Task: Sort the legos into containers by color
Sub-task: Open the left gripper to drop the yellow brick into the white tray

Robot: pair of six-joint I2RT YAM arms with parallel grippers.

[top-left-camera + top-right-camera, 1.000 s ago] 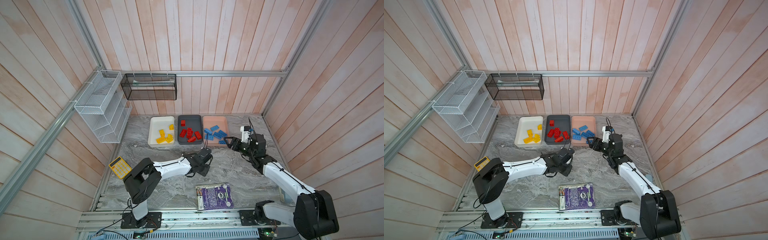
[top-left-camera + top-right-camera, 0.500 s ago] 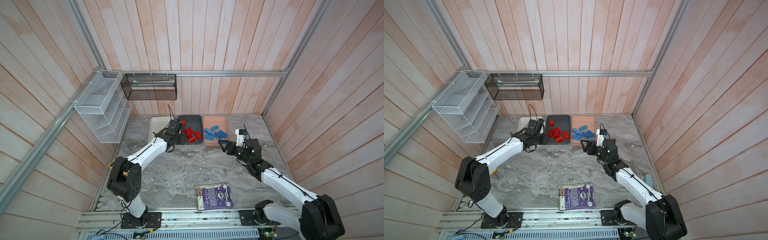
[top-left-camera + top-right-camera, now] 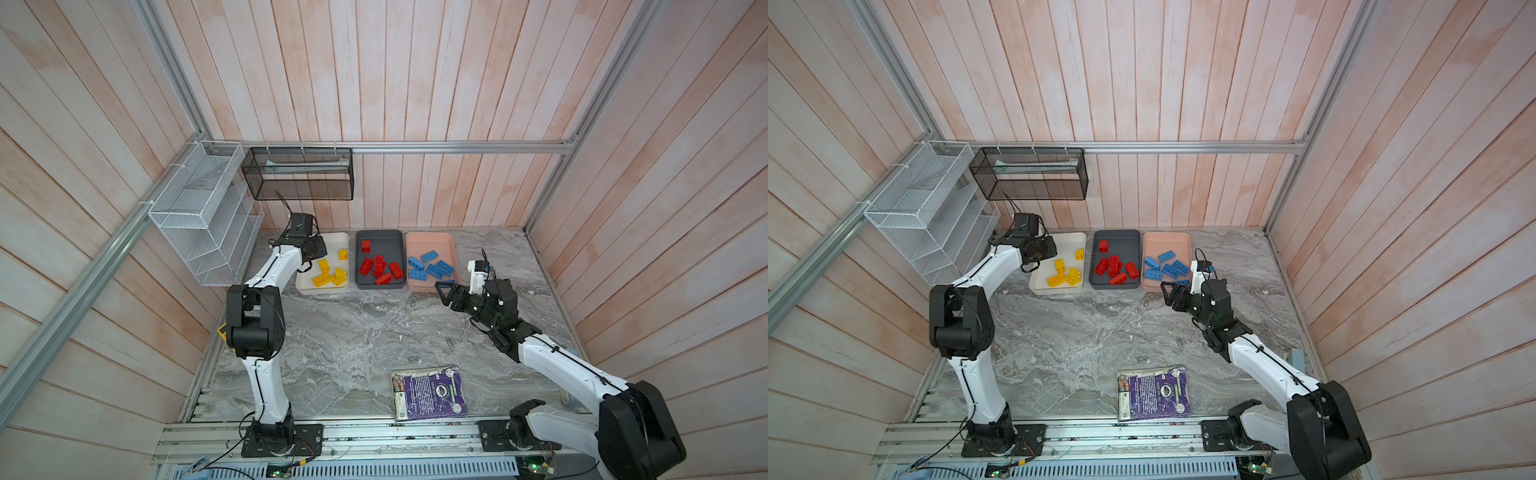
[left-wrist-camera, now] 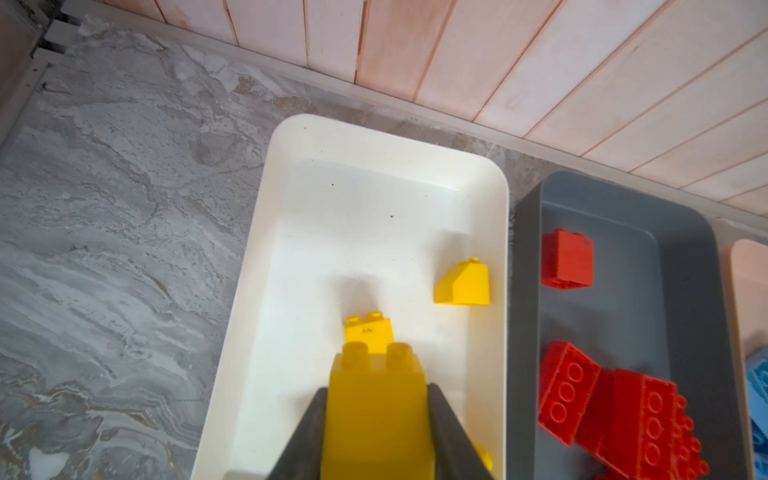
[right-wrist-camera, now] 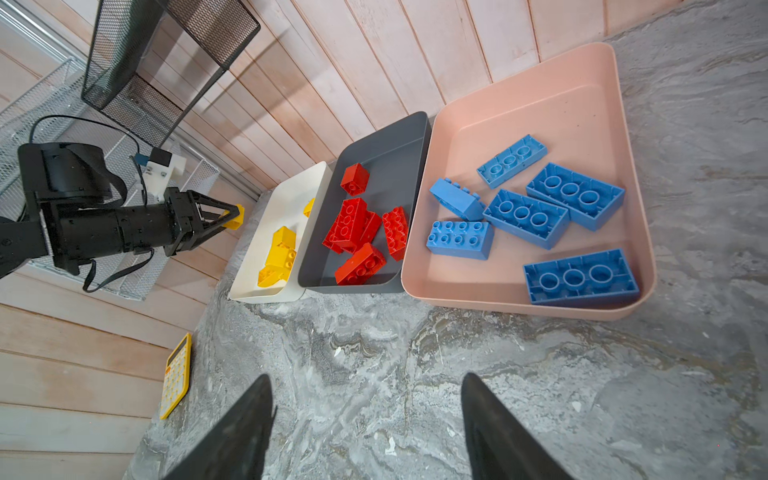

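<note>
Your left gripper (image 4: 376, 390) is clamped on a yellow lego (image 4: 374, 436), a chunky brick with a rounded shoulder and two studs at its far end. It hangs over the white tray (image 4: 353, 199), which sits just beside the dark grey tray (image 5: 395, 158) on the left arm's side. More yellow legos (image 5: 279, 253) lie in that white tray, among them a sloped brick (image 4: 463, 282) close to the wall that faces the dark grey tray. Inside the dark grey tray the red legos (image 5: 353, 224) lie in a loose pile, with one small block apart toward the wooden wall. Just beside the dark grey tray on its other side, the salmon pink tray (image 5: 582, 83) holds six blue legos (image 5: 525, 218), most upside down with their hollow tubes showing. Your right gripper (image 5: 365, 378) stands open and empty over the marble table (image 5: 374, 332), on the robot's side of the salmon pink tray, toward the right arm.
</note>
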